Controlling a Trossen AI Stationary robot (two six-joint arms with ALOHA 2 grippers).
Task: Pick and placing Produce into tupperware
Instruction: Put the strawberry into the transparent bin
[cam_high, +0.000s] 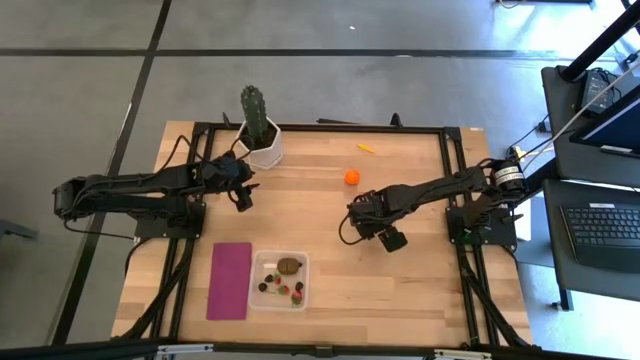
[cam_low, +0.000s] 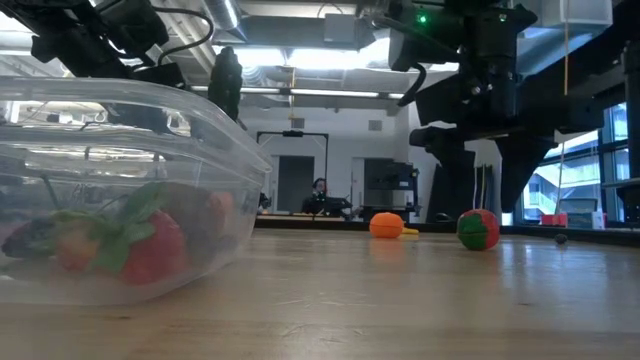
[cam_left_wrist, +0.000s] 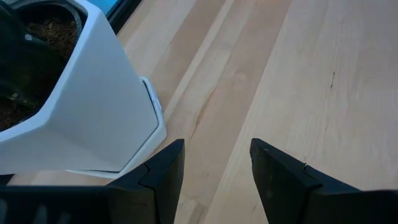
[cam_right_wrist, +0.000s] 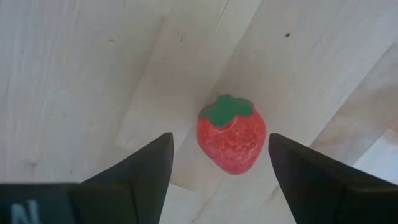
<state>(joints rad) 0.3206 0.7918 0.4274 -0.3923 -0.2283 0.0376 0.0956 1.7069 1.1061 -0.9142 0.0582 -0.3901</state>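
The strawberry (cam_right_wrist: 231, 135) lies on the bare counter (cam_high: 420, 290), directly under the right gripper (cam_right_wrist: 219, 168), whose jaws stand released, one on each side of the fruit and not touching it. The tupperware (cam_high: 279, 281) sits near the front edge of the counter, beside a magenta rectangle (cam_high: 230, 281), and already holds a kiwi (cam_high: 290, 266) with some berries and strawberries. An orange ball (cam_high: 352, 177) and a thin yellow piece (cam_high: 367, 148) wait farther back. The left gripper (cam_left_wrist: 214, 168) hovers beside the white pot (cam_left_wrist: 93, 106) of the cactus (cam_high: 256, 112), its jaws parted and holding nothing.

The risk, in my judgement, is in the closing. The strawberry is rounded and tapered, so jaws that come down not centred may squeeze it out sideways and let it roll. Too shallow a grip may drop it on the way to the tupperware.
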